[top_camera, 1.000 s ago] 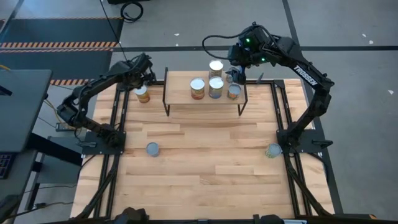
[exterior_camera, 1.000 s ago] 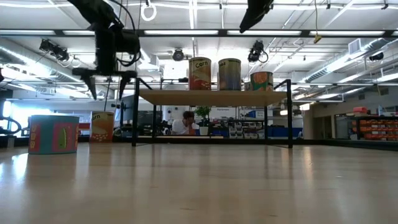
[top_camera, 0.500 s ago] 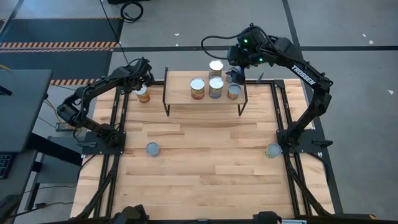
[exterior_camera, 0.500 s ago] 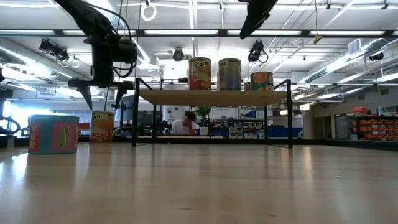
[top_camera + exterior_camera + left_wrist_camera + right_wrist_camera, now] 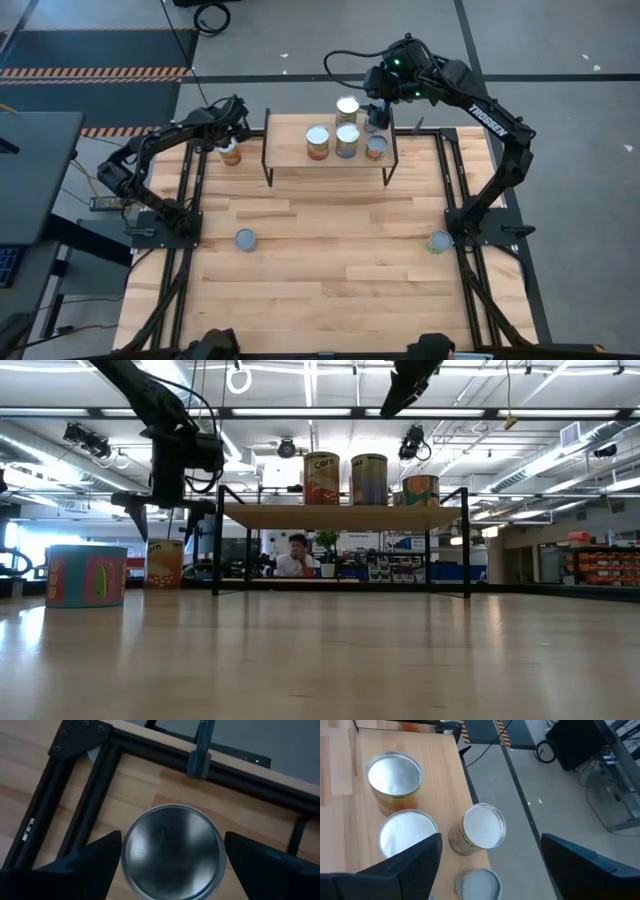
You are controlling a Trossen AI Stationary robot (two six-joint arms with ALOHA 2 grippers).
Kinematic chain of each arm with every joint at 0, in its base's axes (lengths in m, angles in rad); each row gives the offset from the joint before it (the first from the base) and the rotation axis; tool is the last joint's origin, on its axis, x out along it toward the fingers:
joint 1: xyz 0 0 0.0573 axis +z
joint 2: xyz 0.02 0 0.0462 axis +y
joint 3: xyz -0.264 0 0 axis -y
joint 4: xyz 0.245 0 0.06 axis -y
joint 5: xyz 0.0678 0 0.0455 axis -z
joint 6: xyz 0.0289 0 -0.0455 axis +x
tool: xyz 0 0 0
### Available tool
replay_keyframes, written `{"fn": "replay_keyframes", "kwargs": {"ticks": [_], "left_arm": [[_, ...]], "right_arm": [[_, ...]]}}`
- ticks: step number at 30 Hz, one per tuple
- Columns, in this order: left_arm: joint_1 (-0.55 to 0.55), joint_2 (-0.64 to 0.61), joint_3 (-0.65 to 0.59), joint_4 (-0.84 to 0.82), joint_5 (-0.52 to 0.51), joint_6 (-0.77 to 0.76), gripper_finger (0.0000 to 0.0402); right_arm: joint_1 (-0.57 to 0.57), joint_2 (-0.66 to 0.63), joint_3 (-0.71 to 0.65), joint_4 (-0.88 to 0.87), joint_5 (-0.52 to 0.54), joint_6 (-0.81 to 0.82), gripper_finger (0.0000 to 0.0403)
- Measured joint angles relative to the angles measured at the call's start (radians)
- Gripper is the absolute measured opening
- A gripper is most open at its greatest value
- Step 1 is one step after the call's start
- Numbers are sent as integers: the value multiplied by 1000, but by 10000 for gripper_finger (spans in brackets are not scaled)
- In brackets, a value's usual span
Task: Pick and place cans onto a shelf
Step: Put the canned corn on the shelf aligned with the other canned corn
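Three cans (image 5: 317, 141) (image 5: 347, 139) (image 5: 376, 147) stand on the light-wood shelf (image 5: 300, 158), and two more stand at its far edge. An orange-labelled can (image 5: 231, 155) stands on the table left of the shelf, and its silver top fills the left wrist view (image 5: 172, 851). My left gripper (image 5: 229, 143) hangs open just above it, one finger on either side (image 5: 172, 837), touching nothing. My right gripper (image 5: 377, 118) is open and empty above the shelf's far right corner (image 5: 491, 840). Two more cans (image 5: 245, 239) (image 5: 438, 241) stand on the near table.
The shelf's thin black legs (image 5: 216, 550) (image 5: 466, 550) stand on the table. Black frame rails (image 5: 190, 190) (image 5: 455, 180) run along the table's left and right sides. In the low view a blue-green can (image 5: 87, 575) stands at the left. A person (image 5: 295, 557) shows in the room beyond.
My left gripper has come down toward the orange-labelled can left of the shelf and now hangs just over its top. My right gripper has drawn back a little toward the table's far edge. No can has moved.
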Motion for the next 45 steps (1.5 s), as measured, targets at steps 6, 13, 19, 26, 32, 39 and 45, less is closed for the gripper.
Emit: {"fn": "replay_keyframes", "kwargs": {"ticks": [6, 13, 19, 26, 32, 39, 45], "left_arm": [[1, 30, 0, -1, 30, -4, 359], [-10, 51, 0, 40, 48, 16, 329], [-8, 35, 8, 24, 82, 76, 319], [-8, -47, 251, -198, 97, 139, 319], [-43, -40, 604, -354, 108, 180, 319], [-106, 66, 921, -522, 131, 138, 320], [-193, 201, 1106, -514, 155, 108, 321]], "right_arm": [[-1, 0, 0, -1, -13, 4, 346], [-1, 0, 0, -77, -32, 13, 346], [-14, -20, 0, -169, -32, 18, 346], [-51, -60, 0, -175, -32, 62, 346], [-67, -58, 0, -160, -33, 67, 346], [-67, -56, 0, -139, -34, 58, 346], [-67, -56, 0, -118, -34, 58, 346]]}}
